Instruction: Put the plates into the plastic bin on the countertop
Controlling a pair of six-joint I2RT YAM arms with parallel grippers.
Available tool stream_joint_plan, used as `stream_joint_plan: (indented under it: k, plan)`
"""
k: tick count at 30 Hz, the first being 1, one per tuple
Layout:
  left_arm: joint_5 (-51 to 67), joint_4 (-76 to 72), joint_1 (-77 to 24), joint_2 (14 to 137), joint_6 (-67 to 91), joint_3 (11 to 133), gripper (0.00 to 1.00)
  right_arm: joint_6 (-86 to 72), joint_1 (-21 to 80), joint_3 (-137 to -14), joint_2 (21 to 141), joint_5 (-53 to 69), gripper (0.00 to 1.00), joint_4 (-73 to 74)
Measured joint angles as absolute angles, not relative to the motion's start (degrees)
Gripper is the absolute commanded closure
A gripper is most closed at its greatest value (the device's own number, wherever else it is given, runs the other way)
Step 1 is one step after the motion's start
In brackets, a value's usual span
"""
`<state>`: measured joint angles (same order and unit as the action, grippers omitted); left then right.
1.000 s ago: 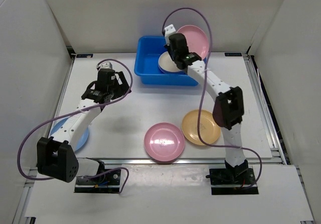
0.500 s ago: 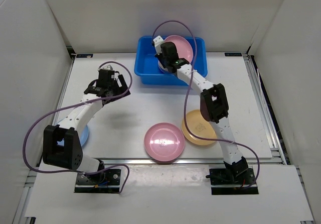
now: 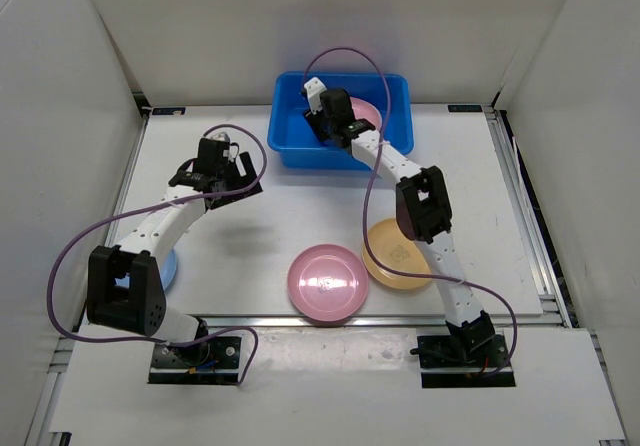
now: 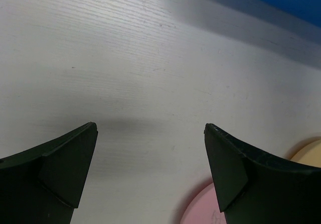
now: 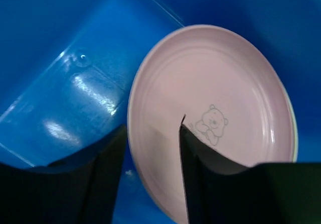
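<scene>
Right gripper (image 5: pixel 153 123) inside plastic bin (image 3: pixel 292 148), fingers slightly parted over rim of pink plate (image 5: pixel 215 98) lying in bin; contact unclear. Left gripper (image 4: pixel 150 128) spread wide, empty, above countertop (image 3: pixel 262 228). Second pink plate (image 3: pixel 328 283) and orange-yellow plate (image 3: pixel 390 264) lie on countertop near front edge
</scene>
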<state>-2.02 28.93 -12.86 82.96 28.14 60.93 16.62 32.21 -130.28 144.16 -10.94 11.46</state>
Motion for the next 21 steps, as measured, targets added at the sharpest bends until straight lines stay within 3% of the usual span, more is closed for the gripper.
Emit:
stream_joint_plan:
  k: [2,5,6,7,12,21]
  plan:
    - [-1.04,29.34,-12.86,82.96,27.88,60.93,0.01,16.27,32.10,-130.85,144.16,-10.00,0.38,11.57]
    - [0.54,29.63,-13.02,82.94,27.18,60.75,0.01,15.20,31.90,-132.18,144.07,-7.51,0.18,11.66]
    - [0.97,29.71,-13.28,82.94,26.85,60.62,0.01,14.87,31.88,-132.35,143.83,-6.52,0.04,11.64]
    - [1.21,29.82,-13.80,82.94,26.50,60.47,0.01,14.24,31.88,-132.35,143.35,-5.52,0.01,11.79]
    - [3.92,31.18,-18.57,82.91,24.53,59.42,0.01,11.55,31.83,-128.90,136.73,-1.56,0.01,12.64]
    - [10.26,31.66,-27.16,82.48,25.54,47.57,0.01,-6.79,26.06,-105.60,104.55,2.66,0.01,14.63]
